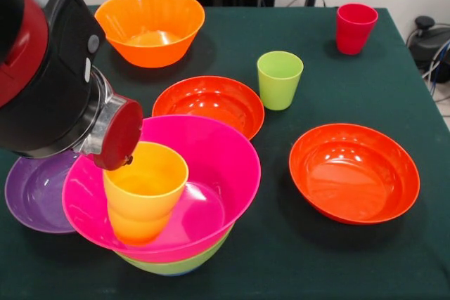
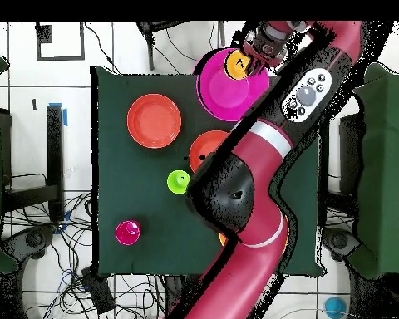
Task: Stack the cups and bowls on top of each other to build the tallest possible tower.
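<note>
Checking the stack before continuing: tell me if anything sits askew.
The yellow-orange cup sits tilted and off-centre inside the magenta bowl, against its wall. The magenta bowl looks tipped on the green bowl.

Front view close, angled steeply down at table [image 1: 394, 258] — overhead straight down, farther.

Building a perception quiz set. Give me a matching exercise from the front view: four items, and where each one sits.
Items:
1. yellow-orange cup
2. magenta bowl
3. red cup
4. purple bowl

Places:
A. partly under the magenta bowl's rim
B. alone near a far table corner
C. inside the magenta bowl
D. nested in a green bowl

Pairs: 1-C, 2-D, 3-B, 4-A
</note>
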